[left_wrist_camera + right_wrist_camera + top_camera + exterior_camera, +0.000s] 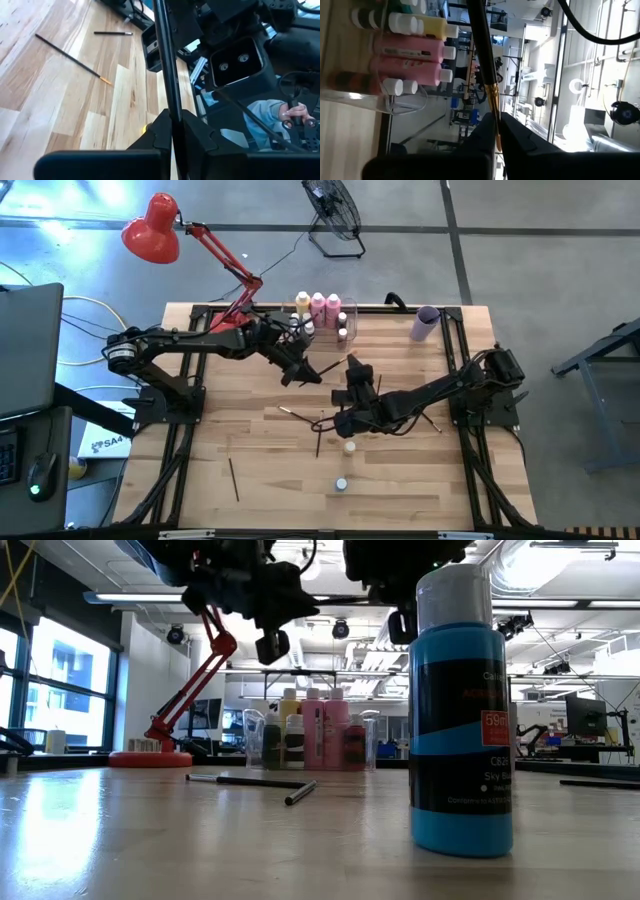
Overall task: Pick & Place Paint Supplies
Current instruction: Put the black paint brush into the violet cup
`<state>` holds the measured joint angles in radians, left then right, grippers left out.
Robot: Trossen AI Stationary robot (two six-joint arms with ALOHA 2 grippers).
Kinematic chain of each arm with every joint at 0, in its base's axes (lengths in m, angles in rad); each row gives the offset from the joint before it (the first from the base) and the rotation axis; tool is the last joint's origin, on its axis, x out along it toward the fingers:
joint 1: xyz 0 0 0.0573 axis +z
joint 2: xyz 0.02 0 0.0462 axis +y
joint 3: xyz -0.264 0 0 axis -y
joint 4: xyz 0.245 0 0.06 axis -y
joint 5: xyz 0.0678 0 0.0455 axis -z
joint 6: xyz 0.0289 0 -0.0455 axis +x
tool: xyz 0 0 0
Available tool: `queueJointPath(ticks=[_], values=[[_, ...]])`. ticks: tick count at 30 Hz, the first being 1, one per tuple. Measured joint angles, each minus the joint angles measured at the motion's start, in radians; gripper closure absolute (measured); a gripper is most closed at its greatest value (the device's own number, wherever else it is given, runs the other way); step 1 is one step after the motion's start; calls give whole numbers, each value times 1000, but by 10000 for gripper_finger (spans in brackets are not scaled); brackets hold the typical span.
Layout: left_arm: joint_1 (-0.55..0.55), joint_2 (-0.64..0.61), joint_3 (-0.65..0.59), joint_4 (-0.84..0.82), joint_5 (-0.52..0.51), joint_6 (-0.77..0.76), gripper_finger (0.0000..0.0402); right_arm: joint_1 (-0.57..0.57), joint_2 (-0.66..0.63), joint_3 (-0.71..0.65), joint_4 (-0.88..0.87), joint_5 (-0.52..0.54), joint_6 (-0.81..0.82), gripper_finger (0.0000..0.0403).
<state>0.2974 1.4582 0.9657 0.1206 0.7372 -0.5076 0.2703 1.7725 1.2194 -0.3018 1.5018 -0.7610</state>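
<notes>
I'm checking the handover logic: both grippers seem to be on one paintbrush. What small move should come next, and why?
Probably open the right gripper. It and the left gripper are both shut on what looks like the same paintbrush, above the table; letting go frees the left arm to carry it to the purple cup.

Robotics lab or open workshop: wooden table on a polished concrete floor, red desk lamp, floor fan, exposed ceiling ducts with strip lights, monitors and benches behind.
</notes>
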Motion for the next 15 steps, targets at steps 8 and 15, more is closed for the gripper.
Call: queueJointPath(ticks=[8, 15], values=[[-2, 0, 2, -42, -3, 14, 387, -1, 2, 0, 10, -21, -2, 355], [-1, -4, 5, -49, -16, 48, 388, -3, -8, -1, 30, 9, -72, 284]])
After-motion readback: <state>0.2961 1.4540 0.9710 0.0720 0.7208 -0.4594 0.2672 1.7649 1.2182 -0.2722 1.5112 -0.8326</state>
